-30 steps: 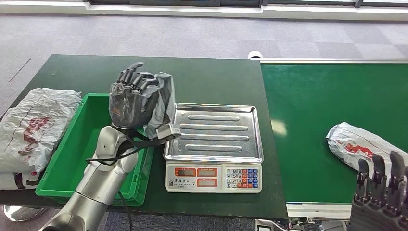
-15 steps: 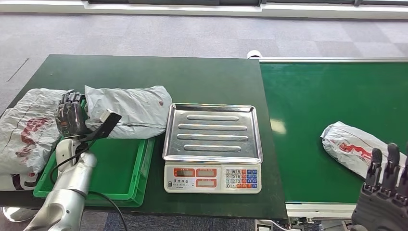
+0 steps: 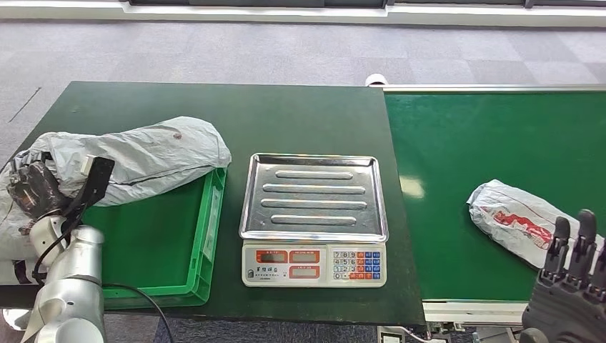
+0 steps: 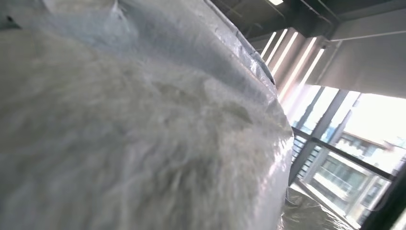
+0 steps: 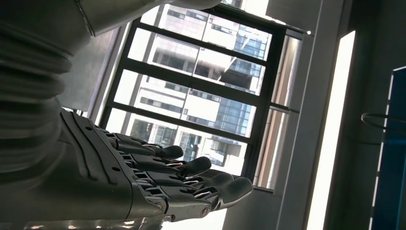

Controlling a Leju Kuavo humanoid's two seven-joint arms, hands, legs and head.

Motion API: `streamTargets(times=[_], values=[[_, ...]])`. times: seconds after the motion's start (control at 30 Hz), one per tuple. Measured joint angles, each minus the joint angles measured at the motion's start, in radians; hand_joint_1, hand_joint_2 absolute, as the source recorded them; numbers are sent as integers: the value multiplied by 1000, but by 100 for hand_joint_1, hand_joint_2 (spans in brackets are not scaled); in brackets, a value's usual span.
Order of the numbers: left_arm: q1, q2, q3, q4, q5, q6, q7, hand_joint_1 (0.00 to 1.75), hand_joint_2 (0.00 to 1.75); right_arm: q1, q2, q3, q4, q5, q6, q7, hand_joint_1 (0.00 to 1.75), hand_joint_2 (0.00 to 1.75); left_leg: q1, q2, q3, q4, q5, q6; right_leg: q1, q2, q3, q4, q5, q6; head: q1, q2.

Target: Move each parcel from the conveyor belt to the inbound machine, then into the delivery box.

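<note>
A grey parcel [image 3: 154, 157] is gripped by the left hand [image 3: 30, 187] over the green box [image 3: 154, 243]; the right hand's [image 3: 572, 286] fingers are held apart, empty.

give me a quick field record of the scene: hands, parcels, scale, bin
left hand: holds grey parcel at its left end
grey parcel: lies across far rim of green bin
right hand: open, fingers apart, empty, near belt's front edge
belt parcel: white with red print, lying on conveyor belt
scale tray: bare
</note>
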Motion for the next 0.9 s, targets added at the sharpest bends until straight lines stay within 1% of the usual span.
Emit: streamTargets(times=[0.1,0.2,0.43,0.57,0.6,0.67,0.73,0.77,0.83,0.9], values=[[-1,17,38,15,-61,0,52,175,175,2,-3,0,0,-2,-6,1,0,175,0,0,0,0,0,0,0,0,1,0,0,0,0,0],[2,25,56,26,-92,0,69,175,175,3,-3,0,0,-1,-8,2,0,175,0,0,2,0,-1,-1,0,0,2,0,0,-1,0,0],[17,31,61,50,-106,0,69,175,175,17,-3,0,0,7,-14,0,0,175,-1,2,9,-3,-3,-4,0,2,5,1,-2,-3,0,0],[29,22,53,53,-84,-9,26,175,175,30,-3,0,-1,11,-14,-2,0,175,-2,3,14,-5,-3,-6,-1,3,8,1,-3,-5,0,0],[39,13,38,44,-58,-31,11,175,175,33,-3,0,-2,14,-10,-4,0,175,-2,3,16,-6,-3,-6,-2,3,10,1,-4,-5,0,0],[87,-13,-23,-18,26,-118,0,175,175,38,-1,0,-5,21,4,-9,0,175,-4,3,19,-8,-4,-6,-4,3,13,1,-6,-6,0,0],[166,-40,-133,-146,108,-195,35,175,175,43,5,0,-9,29,21,-13,0,175,-5,3,22,-9,-7,-6,-5,3,17,1,-9,-5,0,0],[210,-49,-195,-219,130,-210,63,175,175,45,8,0,-11,32,28,-14,0,175,-5,3,22,-9,-8,-5,-6,3,19,1,-10,-5,0,0],[299,-58,-307,-367,143,-200,123,175,175,47,14,0,-15,37,39,-14,0,175,-6,4,21,-9,-12,-4,-6,4,22,1,-13,-5,0,0],[396,-61,-390,-518,148,-176,169,175,175,53,22,0,-21,40,47,-13,0,175,-6,8,25,-9,-16,-4,-6,7,23,0,-16,-4,0,0]])
